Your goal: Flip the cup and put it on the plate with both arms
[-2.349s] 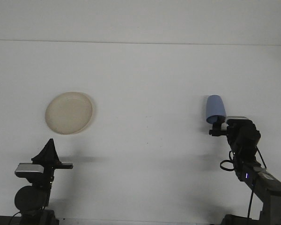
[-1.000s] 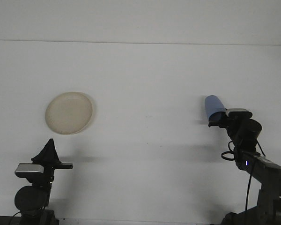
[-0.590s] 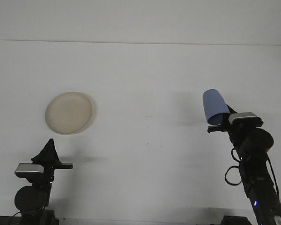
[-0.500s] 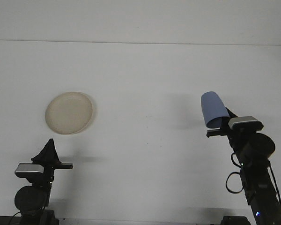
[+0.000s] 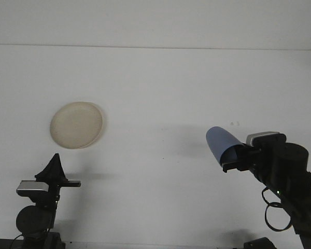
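Observation:
A blue cup (image 5: pixel 221 143) hangs in the air at the right, tilted with its closed end down, away and to the left. My right gripper (image 5: pixel 234 157) is shut on the cup's open end, well above the white table. A cream plate (image 5: pixel 76 124) lies flat on the table at the left, with nothing on it. My left gripper (image 5: pixel 55 165) rests low at the front left, below the plate, its dark fingers pointing forward and pressed together with nothing in them.
The white table (image 5: pixel 160 93) stretches back to a white wall. Between the plate and the right arm (image 5: pixel 285 176) lies only bare tabletop. The left arm's base (image 5: pixel 35 218) sits at the bottom left edge.
My right arm has lifted the blue cup off the table, carried it left and toward the camera, and tilted it further over. The left arm and the plate have not moved.

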Action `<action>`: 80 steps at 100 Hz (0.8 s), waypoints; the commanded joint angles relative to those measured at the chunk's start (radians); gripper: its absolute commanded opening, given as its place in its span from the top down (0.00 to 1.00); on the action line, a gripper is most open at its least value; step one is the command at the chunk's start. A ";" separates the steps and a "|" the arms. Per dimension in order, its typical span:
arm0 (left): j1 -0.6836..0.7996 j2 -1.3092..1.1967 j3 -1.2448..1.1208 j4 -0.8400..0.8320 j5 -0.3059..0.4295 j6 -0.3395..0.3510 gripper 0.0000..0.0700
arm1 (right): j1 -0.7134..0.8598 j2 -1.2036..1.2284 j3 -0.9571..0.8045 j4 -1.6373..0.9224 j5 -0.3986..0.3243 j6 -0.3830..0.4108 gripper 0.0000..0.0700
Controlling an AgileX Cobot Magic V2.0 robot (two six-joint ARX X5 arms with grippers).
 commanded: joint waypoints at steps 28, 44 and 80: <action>0.000 -0.001 -0.020 0.011 0.003 0.002 0.98 | 0.220 0.336 0.256 -0.183 0.008 0.063 1.00; 0.000 -0.001 -0.020 0.012 0.003 0.002 0.98 | 0.304 0.509 0.340 -0.251 0.008 0.033 1.00; 0.000 -0.001 -0.020 0.012 0.003 0.002 0.98 | 0.418 0.789 0.457 -0.382 0.034 -0.032 1.00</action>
